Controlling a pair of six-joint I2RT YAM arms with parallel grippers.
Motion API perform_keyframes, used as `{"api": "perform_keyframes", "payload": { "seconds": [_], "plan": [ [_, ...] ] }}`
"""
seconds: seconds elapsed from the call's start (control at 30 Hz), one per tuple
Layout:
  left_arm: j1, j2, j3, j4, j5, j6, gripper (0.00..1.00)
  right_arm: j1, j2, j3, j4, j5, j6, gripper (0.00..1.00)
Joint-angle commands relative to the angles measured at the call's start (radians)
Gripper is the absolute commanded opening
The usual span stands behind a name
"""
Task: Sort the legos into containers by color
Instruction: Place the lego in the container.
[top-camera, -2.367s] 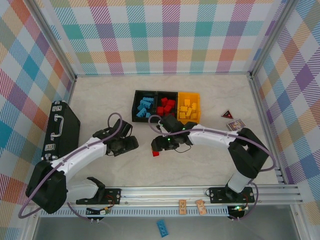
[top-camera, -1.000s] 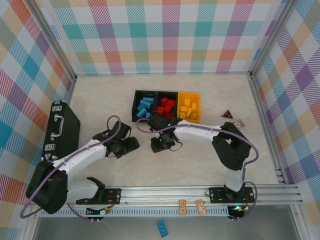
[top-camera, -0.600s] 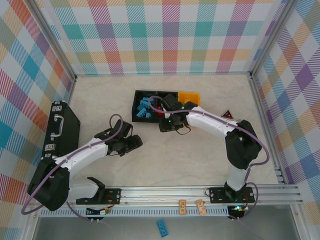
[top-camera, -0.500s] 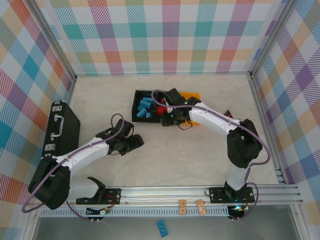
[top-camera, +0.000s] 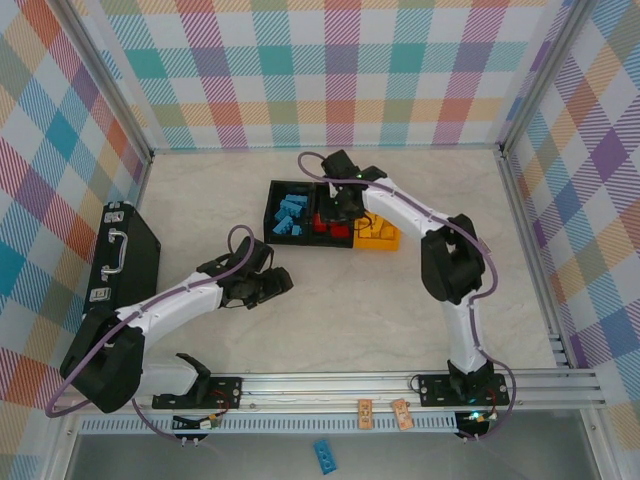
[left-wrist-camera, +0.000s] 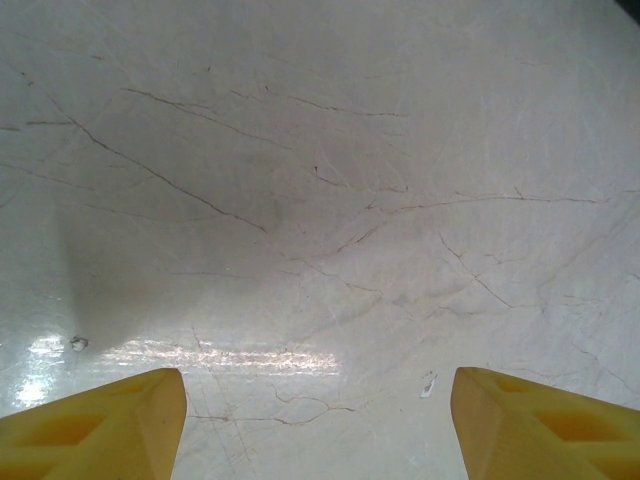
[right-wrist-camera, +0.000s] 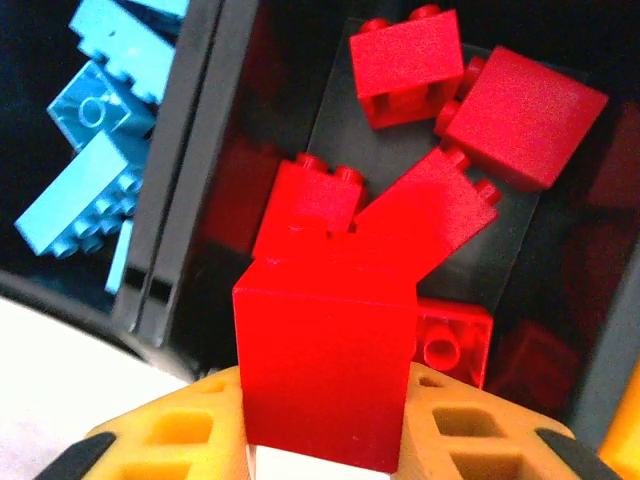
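My right gripper (right-wrist-camera: 325, 440) is shut on a red lego (right-wrist-camera: 325, 360) and holds it over the middle black bin (right-wrist-camera: 520, 250), where several red legos (right-wrist-camera: 408, 58) lie. From above, the right gripper (top-camera: 343, 203) hangs over that bin (top-camera: 331, 237). To its left the other black bin (top-camera: 272, 212) holds blue legos (top-camera: 290, 215), also seen as blue legos (right-wrist-camera: 85, 190) in the right wrist view. On the right stands the yellow-orange bin (top-camera: 378, 236). My left gripper (top-camera: 282, 284) rests low over bare table, open, its yellow fingers (left-wrist-camera: 110, 420) wide apart with nothing between.
A larger black case with a handle (top-camera: 125, 252) lies at the left edge. Aluminium rails (top-camera: 400, 385) run along the near edge, and plaid walls close the other sides. One blue brick (top-camera: 325, 455) lies below the rail, off the table.
My right gripper picked the red lego off the table in front of the bins and carried it away from me to above the middle bin. The left gripper crept slightly right.
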Motion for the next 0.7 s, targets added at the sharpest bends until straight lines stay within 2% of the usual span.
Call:
{"api": "perform_keyframes", "payload": {
  "seconds": [0.0,0.13,0.33,0.67],
  "plan": [
    [-0.014,0.010,0.018,0.017,-0.004,-0.020,0.70,-0.015,0.045,0.096,-0.069,0.000,-0.014,0.25],
    [-0.020,0.014,0.013,0.020,-0.009,-0.026,0.70,-0.016,0.068,0.109,-0.082,0.007,-0.012,0.29],
    [-0.023,0.023,0.013,0.023,-0.011,-0.026,0.70,-0.016,0.035,0.076,-0.078,0.020,-0.013,0.45],
    [-0.025,0.035,0.037,0.031,-0.034,-0.028,0.70,-0.016,-0.132,-0.070,-0.003,0.017,-0.023,0.51]
  ]
}}
